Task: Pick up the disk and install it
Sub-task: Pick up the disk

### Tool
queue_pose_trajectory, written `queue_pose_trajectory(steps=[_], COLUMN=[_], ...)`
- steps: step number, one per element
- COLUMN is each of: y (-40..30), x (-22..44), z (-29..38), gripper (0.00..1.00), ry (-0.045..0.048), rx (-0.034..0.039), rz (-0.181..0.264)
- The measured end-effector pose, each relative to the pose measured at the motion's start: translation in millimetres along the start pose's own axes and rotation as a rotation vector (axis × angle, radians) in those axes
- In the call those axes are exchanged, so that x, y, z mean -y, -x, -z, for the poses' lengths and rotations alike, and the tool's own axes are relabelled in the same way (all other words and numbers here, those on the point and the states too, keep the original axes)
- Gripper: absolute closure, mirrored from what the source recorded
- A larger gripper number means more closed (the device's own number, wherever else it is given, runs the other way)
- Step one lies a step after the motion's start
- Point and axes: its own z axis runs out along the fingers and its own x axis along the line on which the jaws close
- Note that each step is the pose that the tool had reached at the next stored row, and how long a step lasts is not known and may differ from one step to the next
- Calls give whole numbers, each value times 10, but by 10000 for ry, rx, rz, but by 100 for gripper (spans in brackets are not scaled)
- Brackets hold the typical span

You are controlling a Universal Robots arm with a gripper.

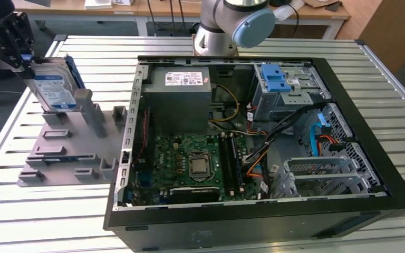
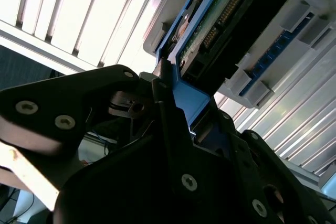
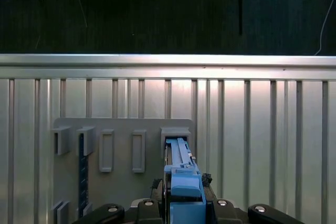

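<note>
End effector, tilted down over the far corner of the slatted tabletop at the exterior view's left, pinches the blue carrier edge of the disk. The disk stands on edge in a slot of the grey holder, beside the open computer case. The arm's base rises just behind the case.

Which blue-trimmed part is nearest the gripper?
The disk, standing on edge in the grey rack beside the computer; the gripper is at its end. The blue-latched cage sits inside the computer.
</note>
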Motion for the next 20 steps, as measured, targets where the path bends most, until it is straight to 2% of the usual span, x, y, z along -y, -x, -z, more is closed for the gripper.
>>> queue_pose_trajectory(steps=[20], y=[1], x=[1], z=[156], gripper=[64], ry=[0], rx=[0], rz=[0])
